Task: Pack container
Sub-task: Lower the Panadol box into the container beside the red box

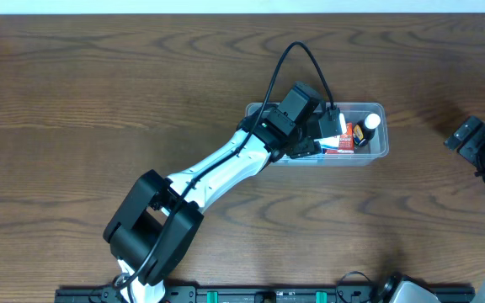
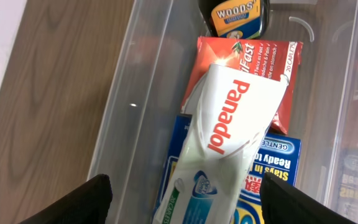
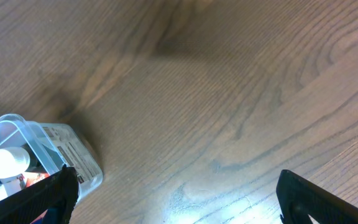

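1. Where bare table spreads wide around it, the container sits right of centre, well apart from the right gripper, whose jaws are spread and empty.
2. Left gripper hangs over it with its jaws released; between them a Panadol box lies on a red box and a blue carton.
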You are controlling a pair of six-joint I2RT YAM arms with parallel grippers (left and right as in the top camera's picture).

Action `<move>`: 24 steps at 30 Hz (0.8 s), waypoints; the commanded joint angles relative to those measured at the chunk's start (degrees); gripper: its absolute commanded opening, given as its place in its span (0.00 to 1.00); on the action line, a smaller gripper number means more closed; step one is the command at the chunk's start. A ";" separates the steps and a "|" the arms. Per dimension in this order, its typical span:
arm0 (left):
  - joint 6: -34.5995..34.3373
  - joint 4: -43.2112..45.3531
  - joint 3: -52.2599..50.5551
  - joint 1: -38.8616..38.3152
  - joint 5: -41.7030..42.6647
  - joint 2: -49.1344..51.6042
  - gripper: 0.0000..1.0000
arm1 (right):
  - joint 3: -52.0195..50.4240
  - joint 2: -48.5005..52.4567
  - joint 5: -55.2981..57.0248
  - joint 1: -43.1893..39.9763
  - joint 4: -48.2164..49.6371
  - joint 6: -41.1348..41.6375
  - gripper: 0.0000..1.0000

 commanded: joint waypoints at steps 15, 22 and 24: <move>-23.63 7.04 0.68 0.46 -0.44 -0.50 0.38 | 0.81 0.07 0.59 -0.48 0.09 0.92 0.99; -41.35 6.95 0.68 0.46 -0.44 -0.26 0.34 | 0.79 0.07 0.59 -0.48 0.09 0.92 0.99; -45.70 6.08 0.68 0.46 -0.44 0.02 0.35 | 0.81 0.07 0.59 -0.48 0.09 0.92 0.99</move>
